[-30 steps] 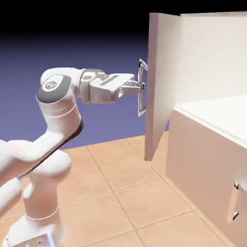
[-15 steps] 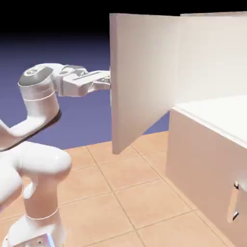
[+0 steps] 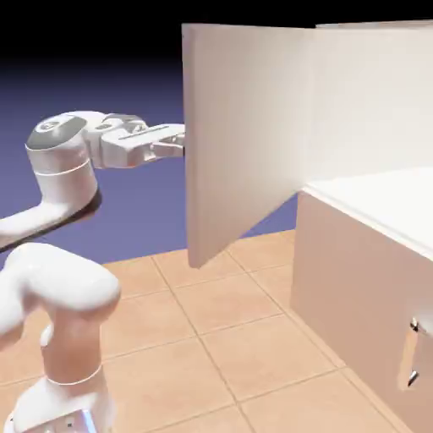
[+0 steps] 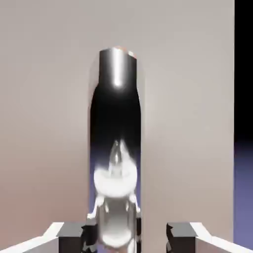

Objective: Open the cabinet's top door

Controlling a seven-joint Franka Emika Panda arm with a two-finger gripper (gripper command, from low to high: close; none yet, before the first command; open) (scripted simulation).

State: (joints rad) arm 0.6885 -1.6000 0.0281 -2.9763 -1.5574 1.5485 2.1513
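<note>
Tiled floor (image 3: 211,330), violet backdrop; top door (image 3: 245,127) of cabinet (image 3: 355,279) swung wide, its metal handle (image 4: 116,148) between the tool's open fingers.

Pale beige top door (image 3: 245,135), white arm (image 3: 59,287), terracotta tiled floor (image 3: 211,338), shiny metal handle (image 4: 116,148)

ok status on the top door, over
Gripper at the door's metal handle, grip unclear. Top door swung well open from the cabinet. Nothing in the way.
</note>
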